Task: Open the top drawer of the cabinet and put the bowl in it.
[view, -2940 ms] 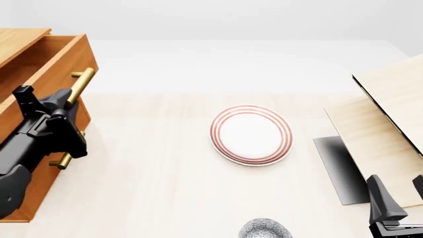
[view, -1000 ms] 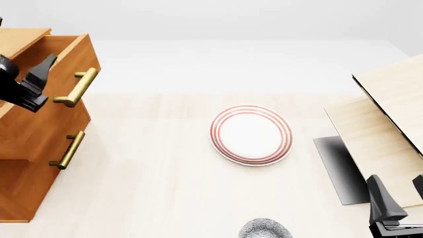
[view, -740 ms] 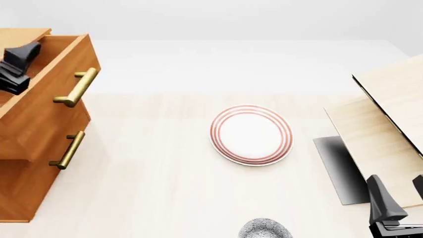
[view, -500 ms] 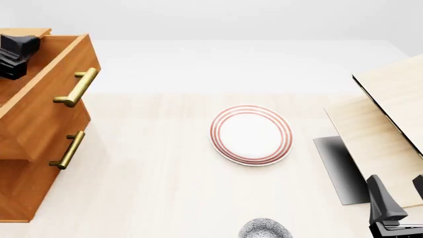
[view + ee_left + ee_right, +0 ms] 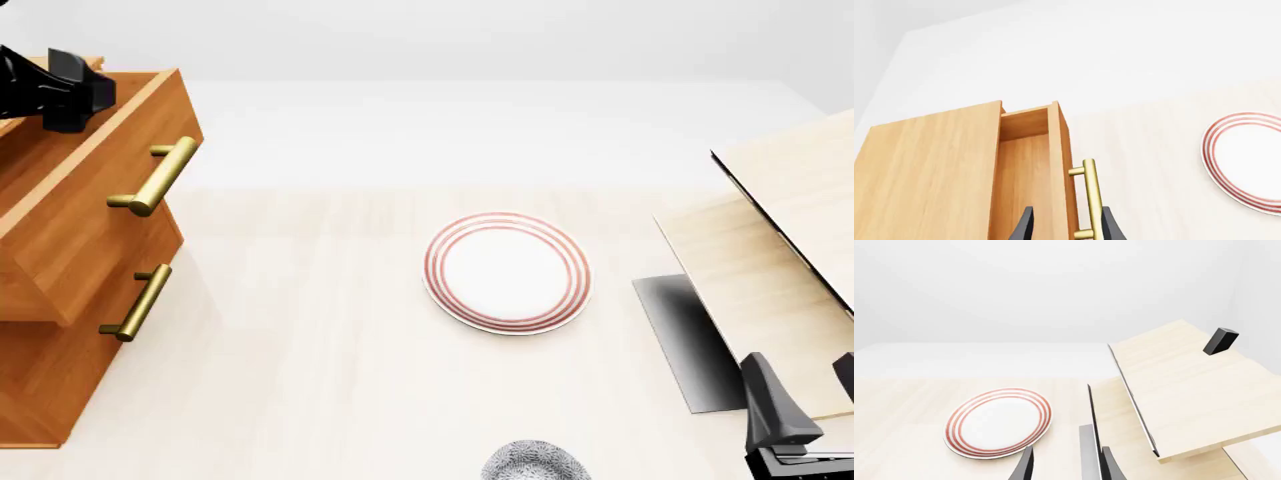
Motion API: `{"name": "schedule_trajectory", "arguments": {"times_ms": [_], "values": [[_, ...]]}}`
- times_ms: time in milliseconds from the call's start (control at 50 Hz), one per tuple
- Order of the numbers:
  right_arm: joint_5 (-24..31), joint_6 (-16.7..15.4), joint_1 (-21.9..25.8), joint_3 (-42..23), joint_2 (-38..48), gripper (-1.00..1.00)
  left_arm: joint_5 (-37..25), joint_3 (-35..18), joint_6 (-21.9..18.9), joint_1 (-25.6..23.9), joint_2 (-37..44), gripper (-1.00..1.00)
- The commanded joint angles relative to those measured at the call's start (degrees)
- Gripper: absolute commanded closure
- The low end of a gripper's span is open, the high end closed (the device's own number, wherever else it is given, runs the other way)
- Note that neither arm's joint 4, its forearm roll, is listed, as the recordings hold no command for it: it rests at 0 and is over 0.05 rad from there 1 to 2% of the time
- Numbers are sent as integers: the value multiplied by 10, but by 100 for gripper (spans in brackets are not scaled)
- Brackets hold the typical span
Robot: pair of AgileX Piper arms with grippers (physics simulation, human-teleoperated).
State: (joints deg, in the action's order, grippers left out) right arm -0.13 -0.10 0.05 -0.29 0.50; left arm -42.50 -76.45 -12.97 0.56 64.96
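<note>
The orange-brown cabinet (image 5: 38,395) stands at the table's left edge. Its top drawer (image 5: 96,232) is pulled out, brass handle (image 5: 152,177) facing the plate, and the plain wood interior (image 5: 1025,180) holds nothing. My left gripper (image 5: 74,90) hovers open above the drawer's far end, touching nothing; in the left wrist view the gripper (image 5: 1066,227) looks down on the handle (image 5: 1090,199). The speckled grey-blue bowl (image 5: 534,463) sits at the near edge, partly cut off. My right gripper (image 5: 807,395) rests open at the near right, to the right of the bowl.
A white plate with red rings (image 5: 507,271) lies mid-table, also visible as the plate (image 5: 997,421). A pale light-wood unit (image 5: 781,250) with a tilted panel fills the right side, carrying a black knob (image 5: 1221,340). A lower drawer handle (image 5: 135,301) juts from the cabinet.
My left gripper has left the top drawer's handle and risen to the far left above the open drawer. The drawer stays pulled out. The right arm, bowl and plate are unmoved.
</note>
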Motion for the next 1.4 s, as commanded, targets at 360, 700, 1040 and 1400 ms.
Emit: {"name": "schedule_trajectory", "arguments": {"times_ms": [360,700,1040,1400], "values": [[0,0,0,0,-1,-100,-137,-152,70,-25,132,-100],[0,0,0,0,-1,-100,-150,-154,91,2,145,-100],[-1,1,0,0,-3,-100,-122,-107,105,22,136,-100],[0,0,0,0,-1,-100,-94,-74,116,19,144,-100]]}}
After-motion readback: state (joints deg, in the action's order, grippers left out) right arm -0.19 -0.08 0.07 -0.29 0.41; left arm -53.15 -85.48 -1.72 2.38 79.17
